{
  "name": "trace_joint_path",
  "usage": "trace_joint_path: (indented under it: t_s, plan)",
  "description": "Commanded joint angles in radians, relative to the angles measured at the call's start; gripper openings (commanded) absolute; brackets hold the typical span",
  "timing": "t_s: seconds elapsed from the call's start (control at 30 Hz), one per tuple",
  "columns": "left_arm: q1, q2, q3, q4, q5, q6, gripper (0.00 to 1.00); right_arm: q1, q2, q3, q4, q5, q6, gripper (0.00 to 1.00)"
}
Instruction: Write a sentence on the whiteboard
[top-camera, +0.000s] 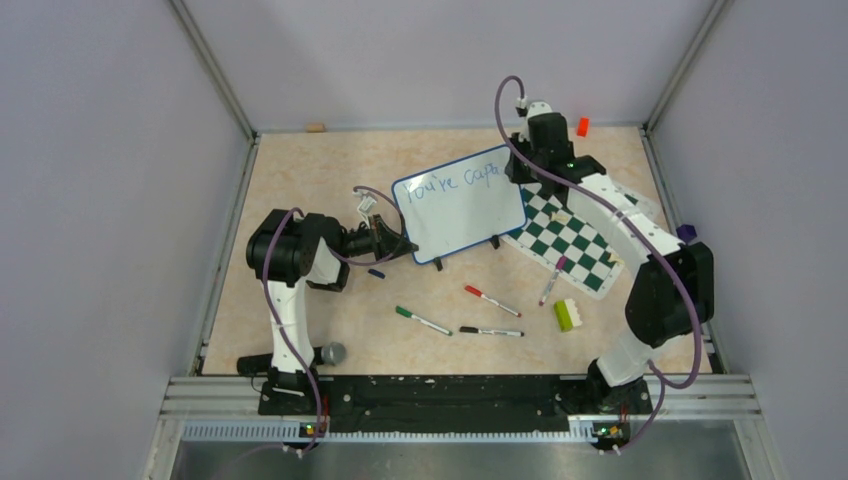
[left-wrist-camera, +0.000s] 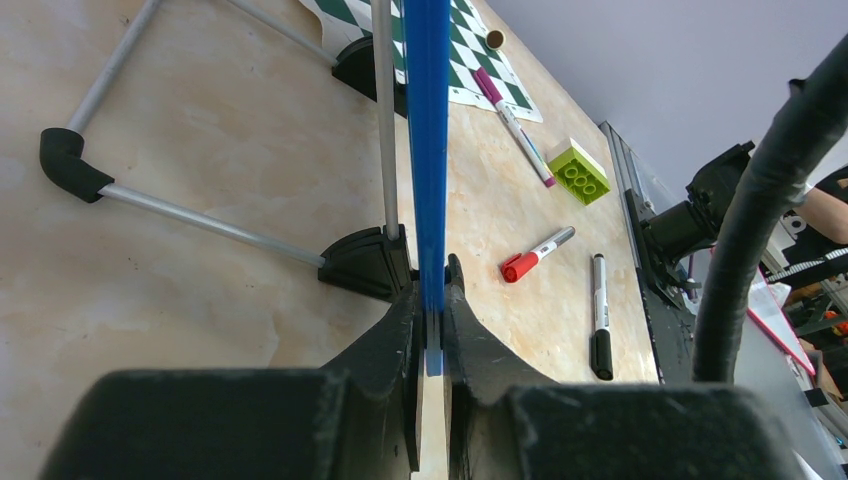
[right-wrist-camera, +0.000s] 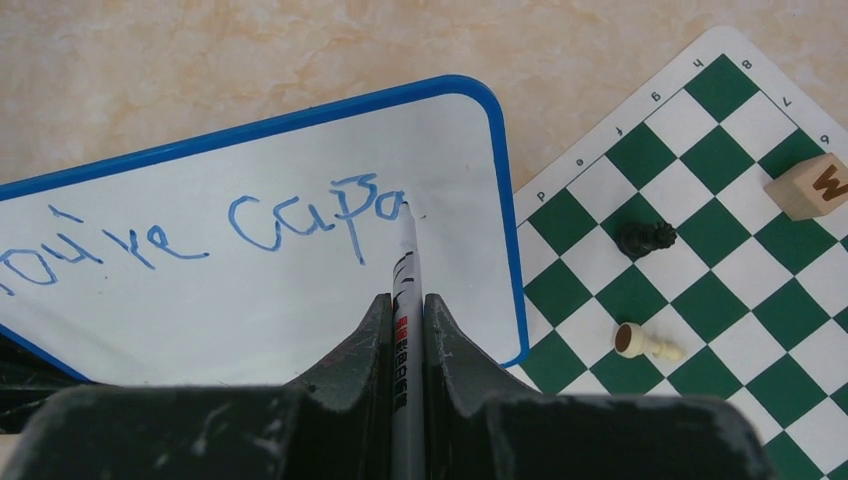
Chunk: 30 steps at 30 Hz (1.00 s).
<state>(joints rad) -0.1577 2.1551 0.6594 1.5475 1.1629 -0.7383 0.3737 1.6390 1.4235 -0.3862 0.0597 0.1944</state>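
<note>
The whiteboard (top-camera: 462, 215), white with a blue frame, stands tilted on its black feet at mid-table. Blue writing, the sentence (top-camera: 452, 180), reads "You're capa" along its top; in the right wrist view the sentence (right-wrist-camera: 200, 235) ends at the marker tip. My left gripper (top-camera: 400, 245) is shut on the board's left edge, and the blue frame (left-wrist-camera: 428, 150) runs up between its fingers (left-wrist-camera: 432, 275). My right gripper (top-camera: 525, 165) is shut (right-wrist-camera: 405, 300) on a white marker (right-wrist-camera: 404, 255), whose tip touches the board (right-wrist-camera: 250, 310) just after the last "a".
A green-and-white chess mat (top-camera: 572, 242) lies right of the board, with a black piece (right-wrist-camera: 645, 238), a pale piece (right-wrist-camera: 645, 343) and a wooden cube (right-wrist-camera: 808, 185) on it. Green (top-camera: 422, 320), red (top-camera: 491, 300), black (top-camera: 490, 331) and magenta (top-camera: 551, 282) markers and a green brick (top-camera: 567, 314) lie in front.
</note>
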Motion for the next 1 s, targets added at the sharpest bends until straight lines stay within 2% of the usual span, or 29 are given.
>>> trace_joint_path:
  t_s: [0.0, 0.5, 0.97]
  plan:
    - [0.001, -0.03, -0.012, 0.072, 0.046, 0.016, 0.05, -0.018, 0.01, 0.071, 0.052, 0.021, 0.007, 0.0]
    - [0.001, -0.031, -0.011, 0.072, 0.045, 0.015, 0.05, -0.025, 0.074, 0.109, 0.068, 0.013, 0.012, 0.0]
    - [0.002, -0.029, -0.009, 0.072, 0.046, 0.015, 0.05, -0.024, 0.026, -0.008, 0.035, -0.026, 0.01, 0.0]
